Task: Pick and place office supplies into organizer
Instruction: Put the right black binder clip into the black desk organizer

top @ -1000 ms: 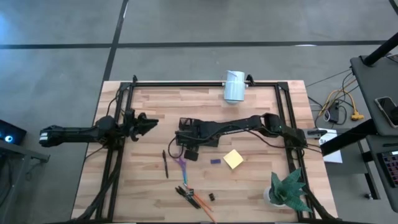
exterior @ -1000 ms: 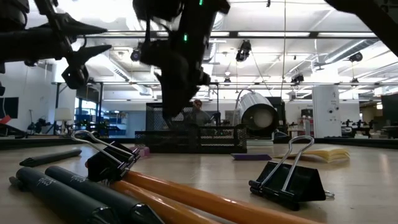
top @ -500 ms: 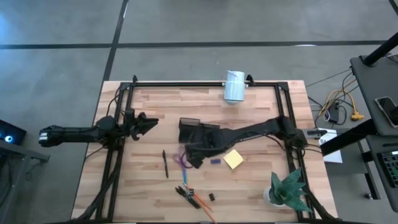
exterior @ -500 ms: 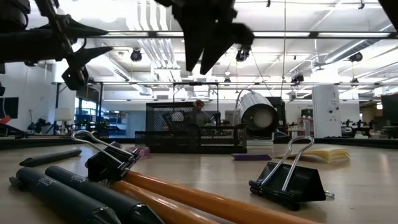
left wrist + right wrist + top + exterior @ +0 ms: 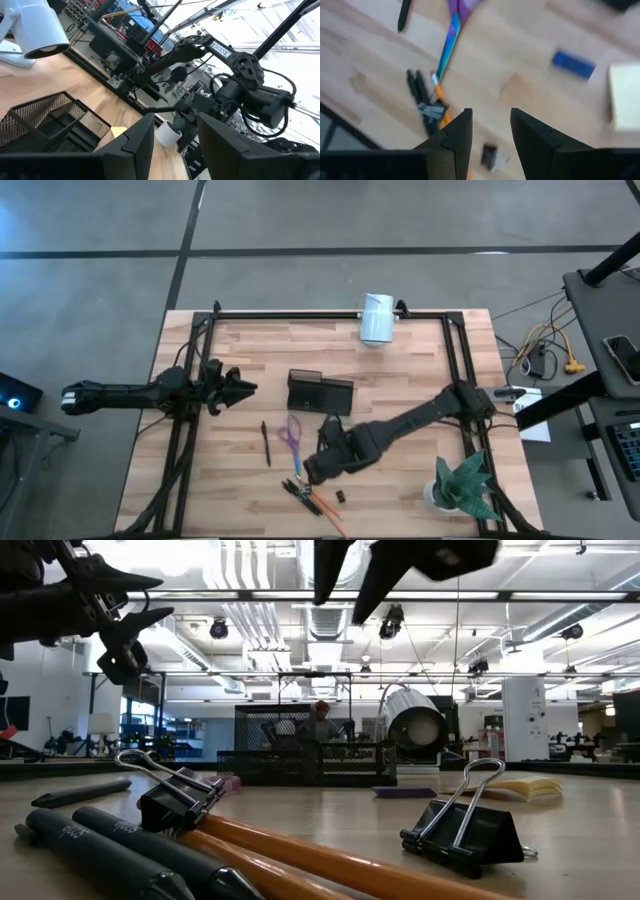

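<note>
The black mesh organizer (image 5: 320, 393) stands mid-table. The purple-handled scissors (image 5: 291, 435) and a black pen (image 5: 266, 443) lie nearer the front. An orange pencil (image 5: 440, 95) lies with dark pens (image 5: 417, 87) and a binder clip (image 5: 427, 109) near the front edge. The yellow sticky-note pad (image 5: 625, 97) and a small blue piece (image 5: 573, 65) lie toward the right. My right gripper (image 5: 312, 468) hangs open and empty, pointing down, above the table between the scissors and the pencil cluster. My left gripper (image 5: 240, 388) waits open in the air at the table's left.
A white cylinder (image 5: 377, 318) lies at the far edge, and a green spiky plant (image 5: 462, 483) stands at the near right corner. Black frame rails (image 5: 185, 430) run along the sides. A second binder clip (image 5: 340, 496) lies near the front edge.
My right gripper has left the organizer and swung toward the table's near edge, rising and rolling about its own axis; it now hangs past the scissors, over the pencil cluster. My left gripper has turned slightly in place.
</note>
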Controlling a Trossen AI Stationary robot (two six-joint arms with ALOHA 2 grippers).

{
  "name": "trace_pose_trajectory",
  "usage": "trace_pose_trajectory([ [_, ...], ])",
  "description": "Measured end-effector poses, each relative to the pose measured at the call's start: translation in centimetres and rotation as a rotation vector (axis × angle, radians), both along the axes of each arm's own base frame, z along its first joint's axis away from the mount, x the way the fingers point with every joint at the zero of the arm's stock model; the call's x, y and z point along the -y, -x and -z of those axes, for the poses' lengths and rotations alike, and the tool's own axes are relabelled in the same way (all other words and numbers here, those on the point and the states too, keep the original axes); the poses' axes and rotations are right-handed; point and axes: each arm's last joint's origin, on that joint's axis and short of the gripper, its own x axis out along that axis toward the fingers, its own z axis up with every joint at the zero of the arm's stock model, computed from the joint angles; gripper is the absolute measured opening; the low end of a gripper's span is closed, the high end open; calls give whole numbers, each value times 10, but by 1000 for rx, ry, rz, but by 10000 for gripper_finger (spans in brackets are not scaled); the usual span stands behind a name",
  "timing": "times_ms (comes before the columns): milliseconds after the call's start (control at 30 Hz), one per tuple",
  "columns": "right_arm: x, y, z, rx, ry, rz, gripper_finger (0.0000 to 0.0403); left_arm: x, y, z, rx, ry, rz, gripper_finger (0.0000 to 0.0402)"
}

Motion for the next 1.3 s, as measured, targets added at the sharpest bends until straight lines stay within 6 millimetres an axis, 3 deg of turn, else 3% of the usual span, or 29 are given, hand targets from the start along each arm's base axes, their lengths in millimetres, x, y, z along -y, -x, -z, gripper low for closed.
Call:
trace_pose_trajectory([
  [233,-20,11,5,-12,-23,42,127,0,0,0,1,-31,-3,132],
  [500,-4,9,25,-120,-56,22,127,1,1,-1,6,101,45,132],
  [767,-2,10,32,-150,-28,-137,127,1,1,-1,5,254,63,132],
  [1000,-6,9,33,-120,74,-363,123,1,1,-1,0,258,62,132],
  [1300,6,5,34,-131,123,-455,119,1,1,-1,-1,283,63,132],
])
